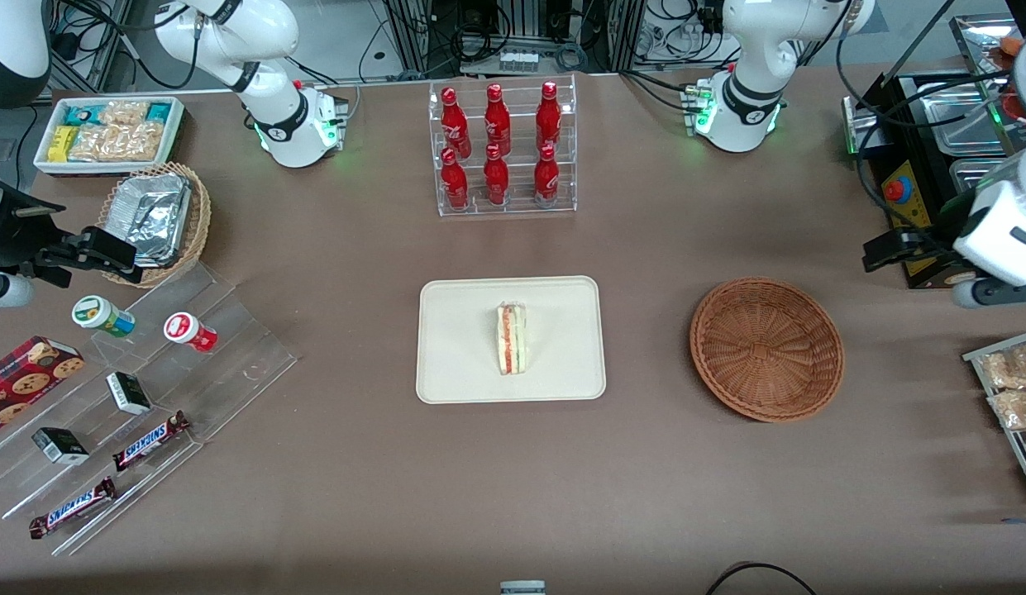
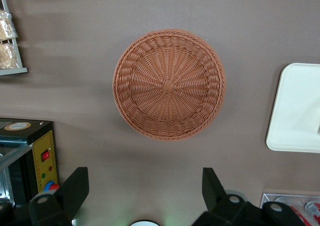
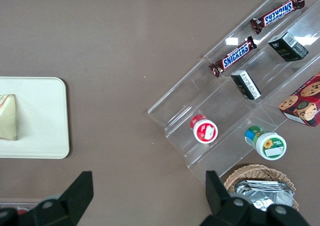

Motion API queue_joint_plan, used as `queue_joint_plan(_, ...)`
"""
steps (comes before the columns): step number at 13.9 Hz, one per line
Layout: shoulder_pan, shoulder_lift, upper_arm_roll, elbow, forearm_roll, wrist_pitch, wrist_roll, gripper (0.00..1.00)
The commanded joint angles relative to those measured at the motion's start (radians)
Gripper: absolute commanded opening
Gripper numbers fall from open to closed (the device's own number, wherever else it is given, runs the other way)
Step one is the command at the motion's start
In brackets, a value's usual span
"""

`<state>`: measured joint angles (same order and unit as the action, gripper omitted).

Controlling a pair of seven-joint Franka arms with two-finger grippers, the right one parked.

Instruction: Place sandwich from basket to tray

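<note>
The sandwich (image 1: 513,339) lies in the middle of the cream tray (image 1: 455,347), its red and green filling facing up. The round reddish-brown basket (image 1: 766,349) sits beside the tray, toward the working arm's end of the table, with nothing in it. My gripper (image 1: 883,248) hangs above the table, off the basket's edge and farther from the front camera than it. In the left wrist view the gripper (image 2: 145,186) is open with nothing between its fingers (image 2: 75,186), and the basket (image 2: 169,83) and a corner of the tray (image 2: 297,108) show. The right wrist view catches the sandwich (image 3: 7,117) on the tray (image 3: 40,116).
A clear rack of red bottles (image 1: 503,149) stands farther from the front camera than the tray. A black control box (image 1: 909,198) and a rack of bagged snacks (image 1: 1013,397) are at the working arm's end. Acrylic steps (image 1: 132,397) with candy bars, a tan foil-container basket (image 1: 157,219) and a white bin (image 1: 107,132) are at the parked arm's end.
</note>
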<state>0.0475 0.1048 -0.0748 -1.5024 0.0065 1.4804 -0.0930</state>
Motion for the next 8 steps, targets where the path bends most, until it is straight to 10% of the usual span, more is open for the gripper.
queue_joint_plan(1,0.061,-0.075,-0.063,-0.091,0.004,0.007,0.018,1.00)
queue_joint_plan(8,-0.046,-0.091,0.024,-0.119,-0.029,0.034,0.010,1.00)
